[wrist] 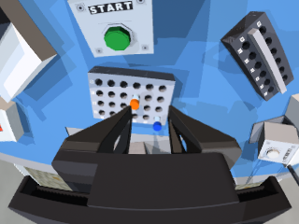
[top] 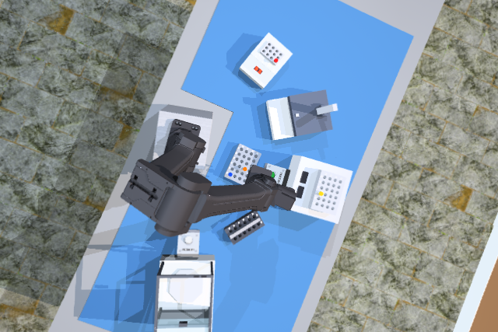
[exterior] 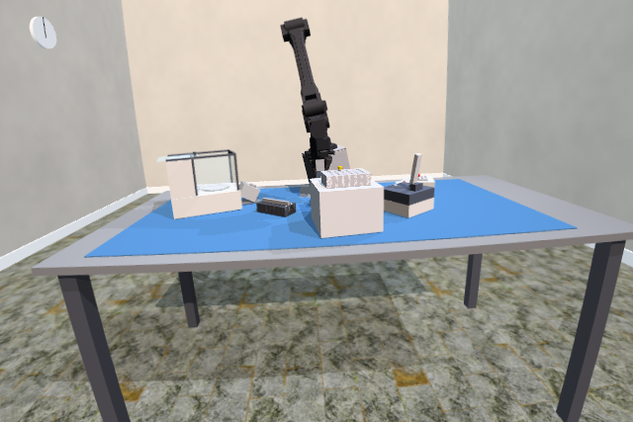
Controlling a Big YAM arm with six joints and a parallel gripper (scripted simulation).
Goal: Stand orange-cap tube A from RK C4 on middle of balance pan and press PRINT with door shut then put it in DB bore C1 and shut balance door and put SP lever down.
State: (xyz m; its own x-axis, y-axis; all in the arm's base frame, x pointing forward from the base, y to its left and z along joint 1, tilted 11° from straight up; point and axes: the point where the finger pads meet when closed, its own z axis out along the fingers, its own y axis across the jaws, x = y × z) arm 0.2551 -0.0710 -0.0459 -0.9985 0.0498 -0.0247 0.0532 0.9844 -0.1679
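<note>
Tube A [top: 244,169] [wrist: 135,104], orange-capped, stands in the grey rack RK [top: 233,179] [wrist: 93,113]. My gripper [exterior: 318,168] [wrist: 149,110] is open and empty above RK; in the wrist view the orange cap is beside the left fingertip. In the top view the arm hides the fingers. The balance [top: 212,300] [exterior: 204,204] has its door [top: 197,324] slid back, open; its pan [top: 184,284] is bare. PRINT [top: 187,239] [wrist: 272,152] is on its front. Dry block DB [top: 263,79] holds a red-capped tube [top: 275,60]. The SP lever [top: 326,109] [exterior: 415,169] is up.
A blue-capped tube [top: 229,174] [wrist: 157,126] stands in RK near tube A. Mixer MX [top: 344,176] [exterior: 350,212] has a green START button [top: 273,174] [wrist: 117,38] and a yellow-capped tube [top: 320,193]. Magnet block MG [top: 233,239] [exterior: 276,207] lies between RK and the balance.
</note>
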